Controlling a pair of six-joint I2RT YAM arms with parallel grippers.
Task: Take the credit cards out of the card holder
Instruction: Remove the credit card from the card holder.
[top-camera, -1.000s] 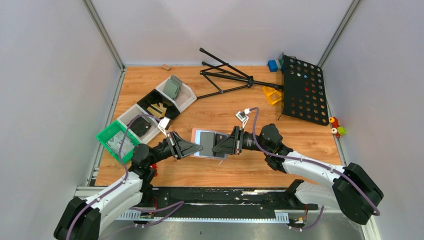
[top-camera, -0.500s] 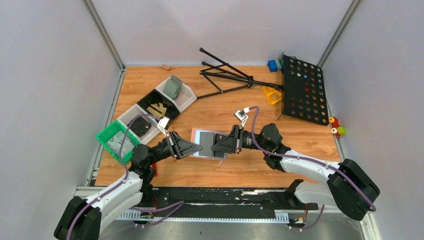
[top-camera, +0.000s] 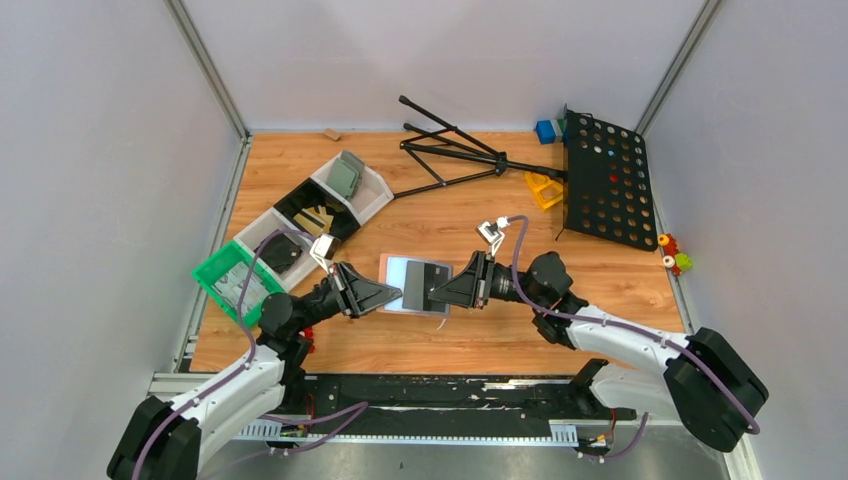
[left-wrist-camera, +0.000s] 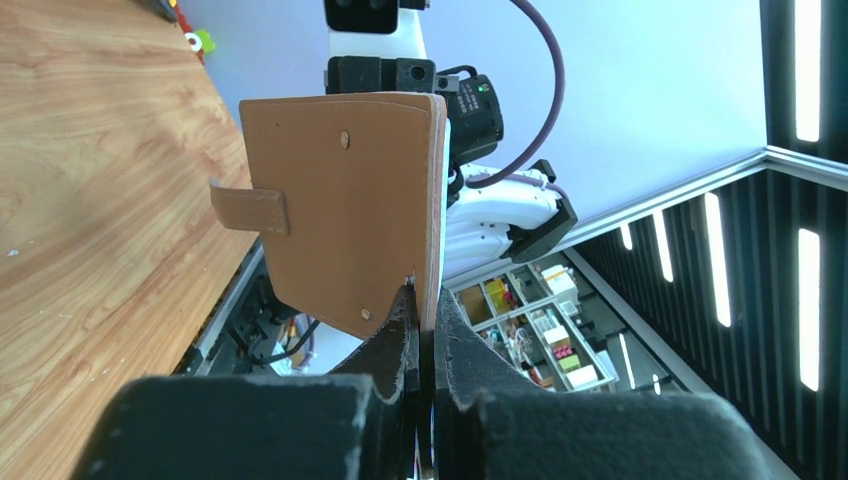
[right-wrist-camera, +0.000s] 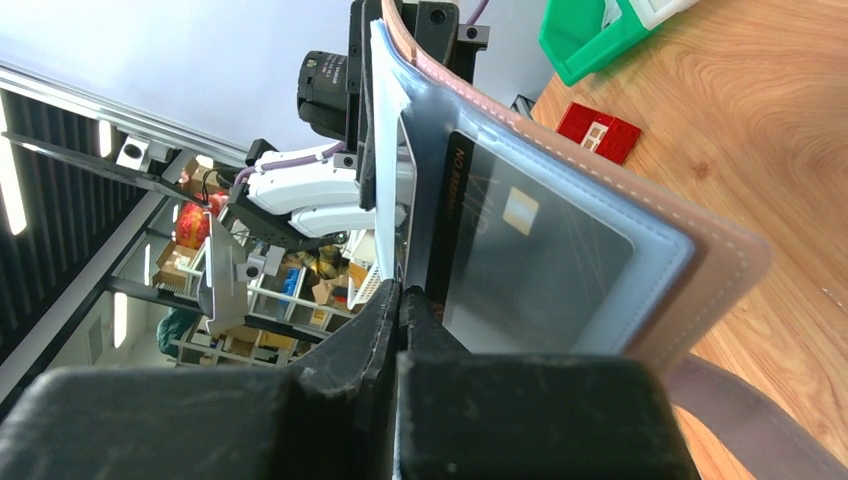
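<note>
Left tool (left-wrist-camera: 425, 330) is clamped on one edge of the card holder (left-wrist-camera: 340, 200), held above the table's (top-camera: 470, 340) middle. Right tool (right-wrist-camera: 400, 300), tips pressed together, meets the opposite edge beside a black credit card (right-wrist-camera: 530, 250); whether it grips the card is unclear. Bins (top-camera: 300, 230) stand well apart, leftward.

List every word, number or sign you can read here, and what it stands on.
"NO": the start of small orange print along the edge of the credit card, inside the card holder; the rest is too blurred to read.
Nothing else in any view is legible.
</note>
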